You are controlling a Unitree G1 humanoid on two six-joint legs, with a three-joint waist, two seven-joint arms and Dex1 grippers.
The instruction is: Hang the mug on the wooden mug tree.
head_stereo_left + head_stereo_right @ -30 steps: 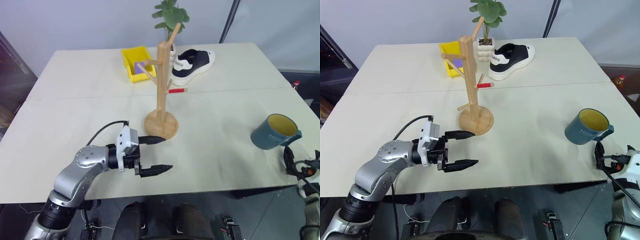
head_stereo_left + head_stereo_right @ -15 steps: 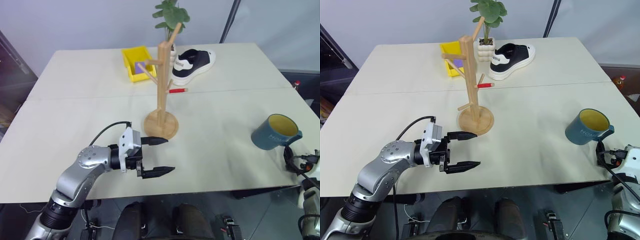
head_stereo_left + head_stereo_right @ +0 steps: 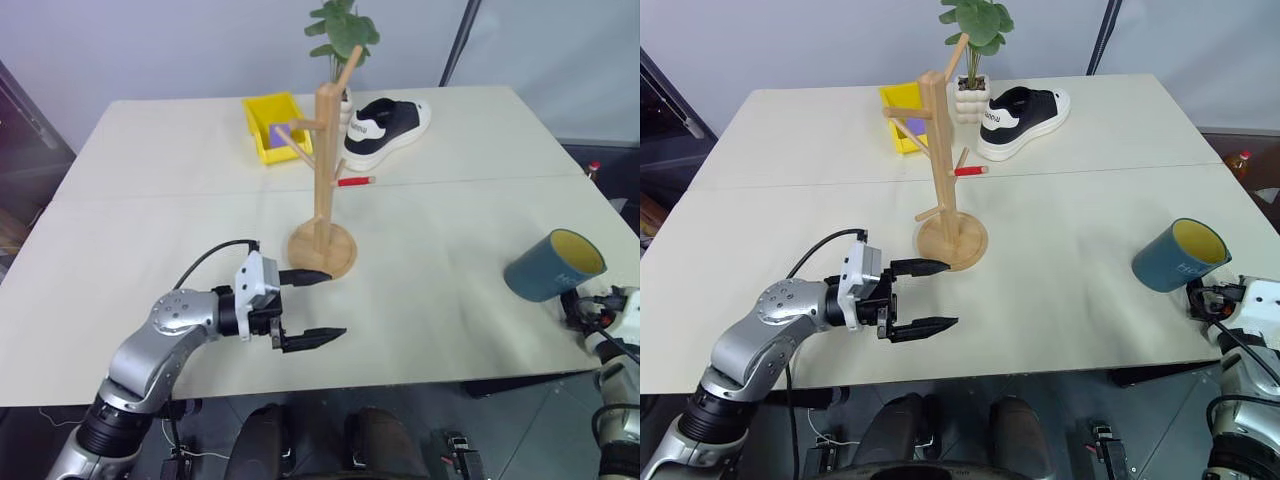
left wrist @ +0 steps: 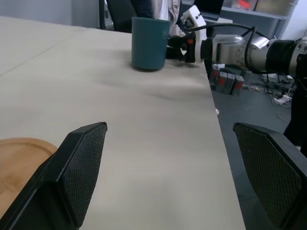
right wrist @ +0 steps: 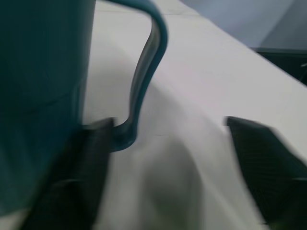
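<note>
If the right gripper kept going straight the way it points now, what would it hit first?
Most likely the mug: the right gripper sits just in front of it, to the right, and in the right wrist view the handle stands between its open fingers. How near is unclear.

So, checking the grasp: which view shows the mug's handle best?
The right wrist view: the handle rises close between the end effector's fingers. In the eye views the mug hides it; the left wrist view shows the mug far off.

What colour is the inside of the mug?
Yellow-olive inside the mug, against a dark teal-blue outside; the right eye view shows it best.
</note>
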